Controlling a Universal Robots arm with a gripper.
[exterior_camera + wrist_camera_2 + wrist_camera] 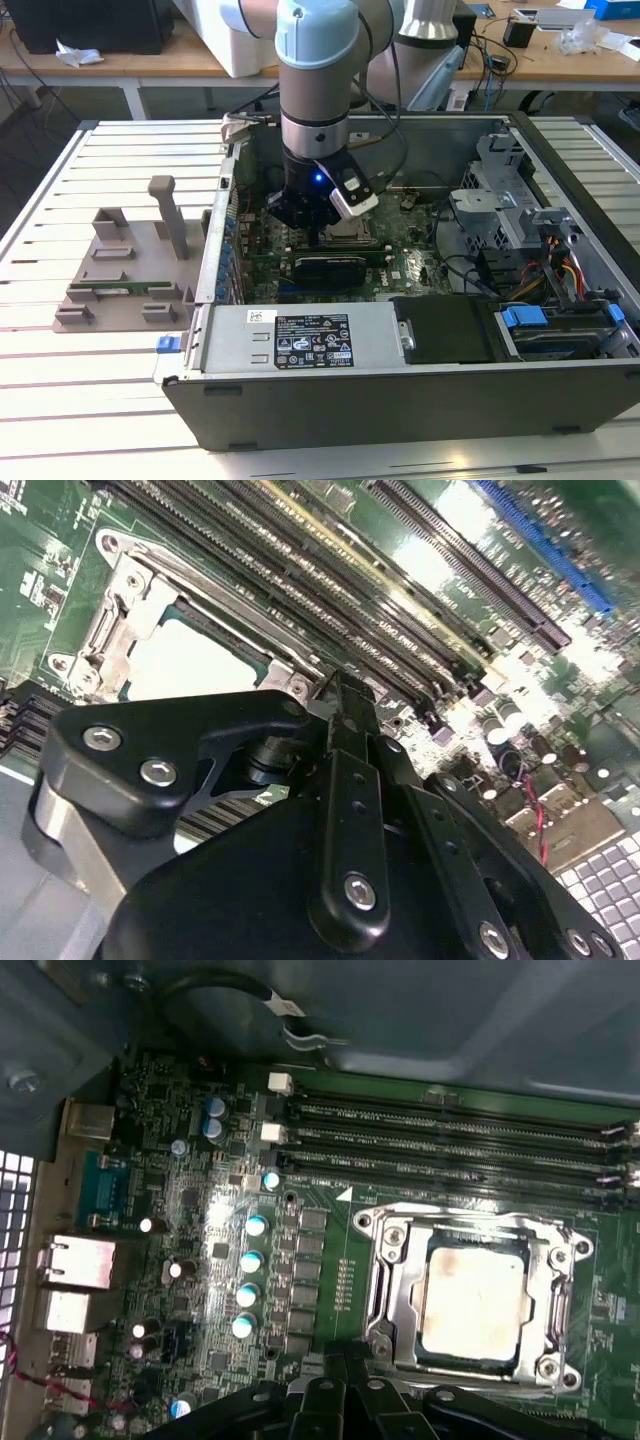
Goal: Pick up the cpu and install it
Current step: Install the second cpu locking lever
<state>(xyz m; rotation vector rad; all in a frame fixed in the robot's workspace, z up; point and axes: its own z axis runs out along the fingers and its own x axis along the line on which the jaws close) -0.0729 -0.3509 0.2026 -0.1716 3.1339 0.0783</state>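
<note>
A: So where's the cpu (473, 1302)?
B: Seated in the socket frame (392, 1300) on the motherboard (200, 1260), silver top facing up, metal bracket round it. In the second wrist view it's the pale square (190, 665) just beyond the black linkage
A: Gripper?
B: Down inside the PC case (400, 400), right above the socket (322, 222). The fingers are shut, and they grip nothing
A: Around it?
B: Empty memory slots (460, 1140) alongside the socket. Exterior view: grey fixture (130, 270) on the table (60, 190), 9 o'clock of the case
</note>
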